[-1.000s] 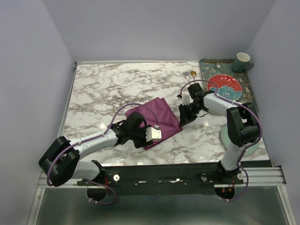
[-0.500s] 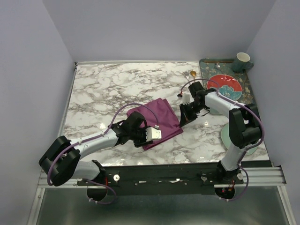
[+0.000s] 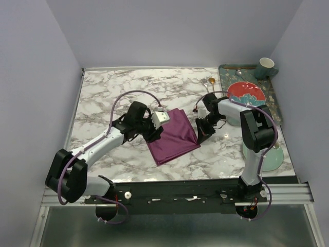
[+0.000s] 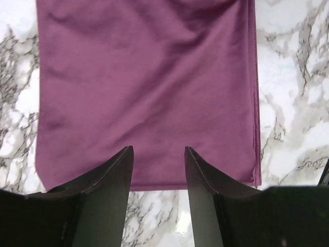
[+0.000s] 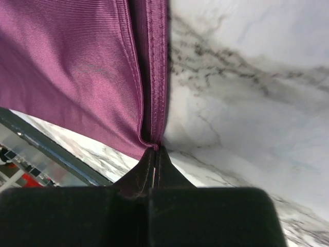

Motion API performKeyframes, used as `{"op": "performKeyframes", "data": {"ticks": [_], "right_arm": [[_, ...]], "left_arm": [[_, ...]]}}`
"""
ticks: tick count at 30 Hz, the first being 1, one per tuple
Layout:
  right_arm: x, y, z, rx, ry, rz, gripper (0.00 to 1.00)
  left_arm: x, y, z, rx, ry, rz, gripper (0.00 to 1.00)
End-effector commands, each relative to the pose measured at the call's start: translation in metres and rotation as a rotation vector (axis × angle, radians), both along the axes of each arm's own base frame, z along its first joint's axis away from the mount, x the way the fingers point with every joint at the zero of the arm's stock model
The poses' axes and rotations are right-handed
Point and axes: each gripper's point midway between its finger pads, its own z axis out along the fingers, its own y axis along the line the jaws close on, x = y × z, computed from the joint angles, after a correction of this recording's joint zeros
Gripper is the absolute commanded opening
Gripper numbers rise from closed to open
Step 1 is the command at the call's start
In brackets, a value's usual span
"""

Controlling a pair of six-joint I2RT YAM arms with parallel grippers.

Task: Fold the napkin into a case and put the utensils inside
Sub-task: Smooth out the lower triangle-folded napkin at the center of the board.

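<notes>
The plum-purple napkin [image 3: 174, 136] lies folded flat as a rectangle on the marble table. My left gripper [image 3: 154, 131] is open and empty just over its left edge. In the left wrist view the fingers [image 4: 114, 170] frame the near hem of the cloth [image 4: 149, 87]. My right gripper [image 3: 201, 133] is shut at the napkin's right corner. In the right wrist view its tips [image 5: 156, 148] pinch the end of the doubled hem [image 5: 154, 67]. A gold utensil end [image 3: 211, 81] shows at the far side, its handle hidden by the right arm. The fork's head shows beside the gold end.
A teal patterned tray [image 3: 274, 103] at the far right carries a red plate [image 3: 245, 92] and a cup [image 3: 266, 66]. A pale green plate [image 3: 270, 158] lies at the near right, partly under the right arm.
My left arm lifted off the napkin's near end and swung to its far-left edge. The napkin now shows as a full flat rectangle. My right gripper stayed at the right corner.
</notes>
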Motion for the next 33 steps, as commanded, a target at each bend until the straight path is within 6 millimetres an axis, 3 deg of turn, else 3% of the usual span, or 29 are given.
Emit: {"op": "performKeyframes", "data": {"ticks": [1, 7, 12, 14, 15, 18, 21, 25, 30, 33], "right_arm": [[0.030, -0.021, -0.018, -0.139, -0.081, 0.056, 0.01], [0.066, -0.019, -0.006, -0.169, -0.152, 0.088, 0.08], [0.097, -0.019, 0.010, -0.198, -0.235, 0.103, 0.25], [0.105, -0.017, 0.022, -0.197, -0.267, 0.100, 0.32], [0.108, -0.019, 0.027, -0.201, -0.277, 0.091, 0.42], [0.112, -0.022, 0.046, -0.185, -0.311, 0.061, 0.46], [0.104, -0.025, 0.060, -0.142, -0.288, 0.019, 0.47], [0.081, -0.029, 0.061, -0.089, -0.213, -0.019, 0.56], [0.054, -0.030, 0.050, -0.041, -0.124, -0.042, 0.56], [0.042, -0.023, 0.043, 0.003, -0.070, -0.063, 0.56]], "left_arm": [[0.017, 0.013, 0.004, -0.037, 0.101, 0.069, 0.55], [0.022, 0.021, -0.022, 0.112, 0.002, -0.114, 0.52], [0.027, 0.019, -0.046, 0.239, 0.014, -0.154, 0.49], [0.020, 0.014, -0.056, 0.267, 0.049, -0.178, 0.48], [0.016, 0.015, -0.060, 0.291, 0.063, -0.187, 0.46], [-0.005, 0.008, -0.069, 0.331, 0.098, -0.229, 0.45], [-0.031, 0.001, -0.074, 0.365, 0.158, -0.243, 0.44], [-0.058, -0.013, -0.076, 0.378, 0.266, -0.205, 0.44], [-0.069, -0.027, -0.069, 0.352, 0.363, -0.136, 0.45], [-0.063, -0.036, -0.050, 0.285, 0.352, -0.134, 0.48]]}}
